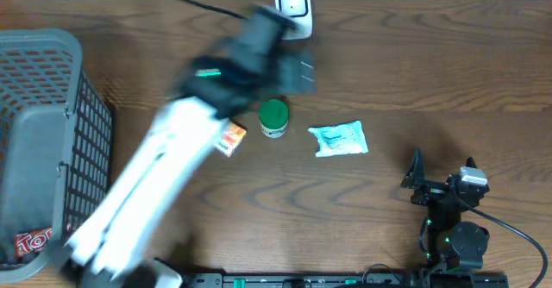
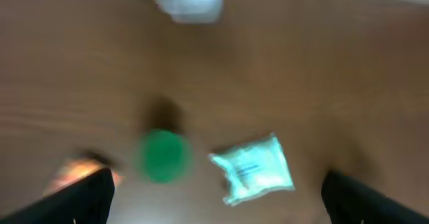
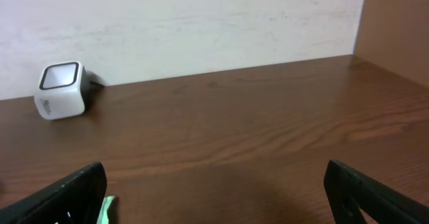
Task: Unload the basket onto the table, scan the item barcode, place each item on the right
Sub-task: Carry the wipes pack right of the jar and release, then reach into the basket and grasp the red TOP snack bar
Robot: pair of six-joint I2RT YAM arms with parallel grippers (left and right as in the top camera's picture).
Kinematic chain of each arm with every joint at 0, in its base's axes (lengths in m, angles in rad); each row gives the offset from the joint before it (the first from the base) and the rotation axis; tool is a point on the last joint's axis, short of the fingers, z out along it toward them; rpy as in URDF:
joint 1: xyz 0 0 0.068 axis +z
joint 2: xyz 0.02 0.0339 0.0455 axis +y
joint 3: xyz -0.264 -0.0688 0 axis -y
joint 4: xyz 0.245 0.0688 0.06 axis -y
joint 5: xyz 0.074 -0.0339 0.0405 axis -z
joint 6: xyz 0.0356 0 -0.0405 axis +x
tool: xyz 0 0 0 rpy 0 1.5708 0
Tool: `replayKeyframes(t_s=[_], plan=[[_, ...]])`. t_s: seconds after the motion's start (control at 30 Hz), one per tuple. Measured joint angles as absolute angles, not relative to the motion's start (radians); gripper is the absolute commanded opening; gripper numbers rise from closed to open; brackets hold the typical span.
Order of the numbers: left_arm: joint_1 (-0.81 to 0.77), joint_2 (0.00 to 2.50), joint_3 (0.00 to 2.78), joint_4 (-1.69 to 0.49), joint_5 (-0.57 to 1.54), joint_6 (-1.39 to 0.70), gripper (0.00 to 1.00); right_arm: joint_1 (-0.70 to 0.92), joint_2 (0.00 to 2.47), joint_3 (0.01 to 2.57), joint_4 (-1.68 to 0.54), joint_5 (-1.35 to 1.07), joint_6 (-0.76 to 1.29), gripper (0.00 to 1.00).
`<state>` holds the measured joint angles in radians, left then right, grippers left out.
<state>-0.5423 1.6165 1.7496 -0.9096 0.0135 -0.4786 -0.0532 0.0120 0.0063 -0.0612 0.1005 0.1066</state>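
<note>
L gripper [image 1: 297, 71] hangs above table nr scanner [image 1: 292, 2], fingers wide apart, nothing btwn them; arm is motion-blurred. R gripper [image 1: 442, 178] sits at right, also apart, empty. No item is held: jar [image 1: 274, 118] stands btwn box [image 1: 231, 137] and packet [image 1: 339, 139]. Risks: a fast descent could tip jar or shove box. Packet looks flat & slick, so pinch may slip. Barcode may face away, so scanner reads nothing.
</note>
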Motion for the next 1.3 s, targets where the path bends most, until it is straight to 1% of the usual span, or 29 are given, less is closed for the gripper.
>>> replayKeyframes(t_s=[0.07, 0.1, 0.2, 0.37, 0.4, 0.57, 0.77, 0.97, 1.13, 1.3], plan=[[-0.424, 1.497, 1.782, -0.991, -0.051, -0.469, 0.98, -0.053, 0.012, 0.006, -0.061, 0.101, 0.106, 0.99], [-0.390, 1.468, 1.785, -1.007, -0.066, -0.471, 0.98, -0.053, 0.012, 0.006, -0.061, 0.101, 0.107, 0.99], [-0.134, 1.354, 1.791, -1.117, -0.109, -0.493, 0.98, -0.053, 0.012, 0.006, -0.061, 0.101, 0.107, 0.99], [0.215, 1.304, 1.789, -1.214, -0.131, -0.540, 0.98, -0.053, 0.012, 0.006, -0.061, 0.101, 0.106, 0.99], [0.306, 1.294, 1.787, -1.271, -0.139, -0.580, 0.98, -0.053, 0.012, 0.006, -0.061, 0.100, 0.107, 0.99], [0.559, 1.291, 1.767, -1.372, -0.138, -0.672, 0.98, -0.053, 0.012, 0.006, -0.061, 0.101, 0.107, 0.99], [0.751, 1.354, 1.696, -1.489, -0.137, -0.792, 0.98, -0.053, 0.012, 0.006, -0.061, 0.101, 0.106, 0.99], [0.868, 1.464, 1.620, -1.499, -0.137, -0.888, 0.98, -0.053, 0.012, 0.006, -0.061, 0.101, 0.106, 0.99], [0.921, 1.567, 1.581, -1.471, -0.137, -0.910, 0.98, -0.053, 0.012, 0.006, -0.061, 0.101, 0.106, 0.99], [0.929, 1.646, 1.500, -1.349, -0.141, -0.895, 0.98, -0.053, 0.012, 0.006, -0.061, 0.101, 0.106, 0.99]])
